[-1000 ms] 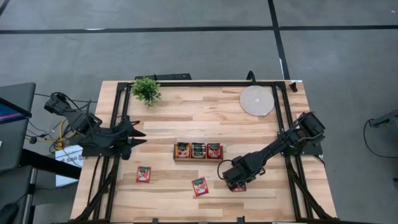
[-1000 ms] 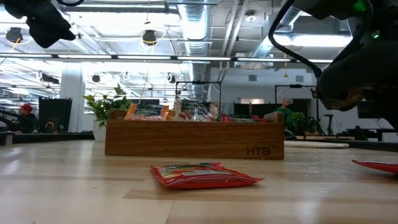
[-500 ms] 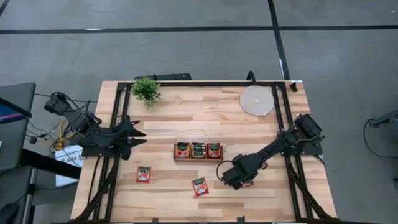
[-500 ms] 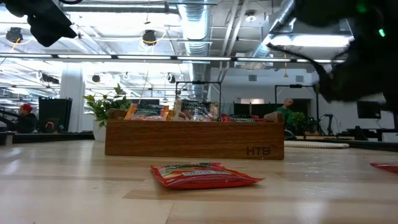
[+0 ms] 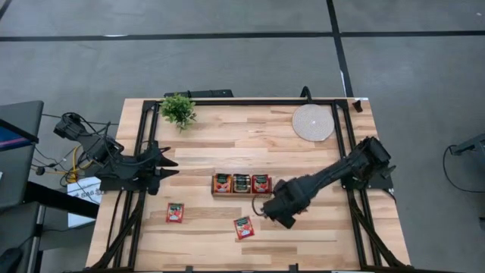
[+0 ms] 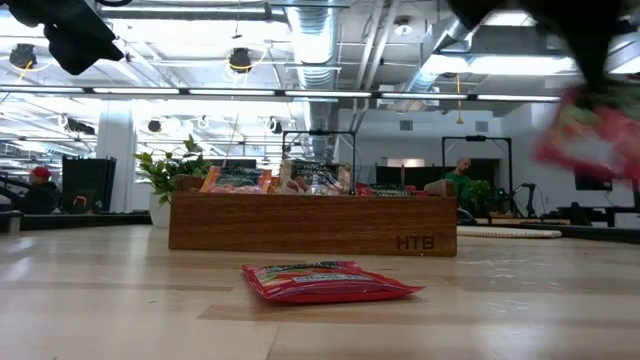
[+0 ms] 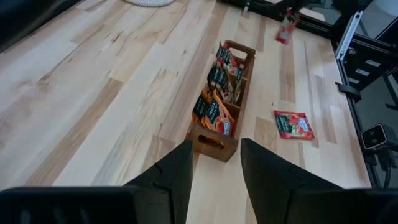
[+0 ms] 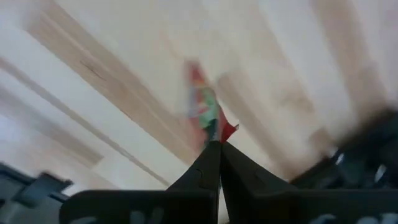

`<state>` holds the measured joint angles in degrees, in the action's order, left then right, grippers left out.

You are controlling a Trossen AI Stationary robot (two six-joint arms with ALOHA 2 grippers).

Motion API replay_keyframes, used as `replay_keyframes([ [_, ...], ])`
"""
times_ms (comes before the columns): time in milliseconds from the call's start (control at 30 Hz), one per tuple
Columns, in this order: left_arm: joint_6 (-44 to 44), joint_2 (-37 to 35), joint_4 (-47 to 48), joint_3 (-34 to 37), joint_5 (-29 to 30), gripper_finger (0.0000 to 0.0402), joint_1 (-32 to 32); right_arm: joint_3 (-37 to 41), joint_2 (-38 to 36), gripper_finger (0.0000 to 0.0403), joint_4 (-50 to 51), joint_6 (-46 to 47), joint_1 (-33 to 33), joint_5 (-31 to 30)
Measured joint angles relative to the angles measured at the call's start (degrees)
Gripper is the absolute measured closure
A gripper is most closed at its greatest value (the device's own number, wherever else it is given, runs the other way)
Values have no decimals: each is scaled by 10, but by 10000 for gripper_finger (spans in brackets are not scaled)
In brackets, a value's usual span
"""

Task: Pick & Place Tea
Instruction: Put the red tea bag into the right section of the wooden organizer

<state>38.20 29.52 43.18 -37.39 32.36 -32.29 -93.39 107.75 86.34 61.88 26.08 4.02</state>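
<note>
The tea is small red sachets. Two lie flat on the table; the nearer one also shows in the low view. More stand in the wooden tray. My right gripper is near the tray's right end, shut on one red sachet, which the gripper hides in the high view. My left gripper waits open at the table's left edge. My right gripper pinches the red sachet by one edge between its two fingertips. The sachet hangs below the fingers, lifted clear of the table and edge-on to the wrist camera.
A small potted plant stands at the far left corner and a round pale disc at the far right. Bare wood lies between the tray and the far edge. People show in the room beyond the table in the low view.
My right gripper has risen from the table with the red sachet and edged toward the tray's right end. The sachet, which lay flat on the wood, now hangs clear of it.
</note>
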Motion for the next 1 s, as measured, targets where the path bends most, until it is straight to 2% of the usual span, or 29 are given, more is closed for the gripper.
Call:
replay_keyframes([
  [200, 4, 0, 0, 0, 0, 276, 0, -93, 1, 403, 23, -122, -51, -61],
  [367, 4, 1, 0, 0, 0, 276, 0, -157, 34, 403, 36, -247, -97, -97],
  [633, 4, 1, 2, 0, 0, 276, 0, -258, 118, 403, 37, -476, -140, -102],
  [800, 6, 1, 3, 0, 0, 276, 0, -285, 144, 403, 36, -598, -151, -102],
  [1000, 47, 1, 2, 0, 0, 276, 0, -281, 145, 403, 38, -684, -159, -101],
])
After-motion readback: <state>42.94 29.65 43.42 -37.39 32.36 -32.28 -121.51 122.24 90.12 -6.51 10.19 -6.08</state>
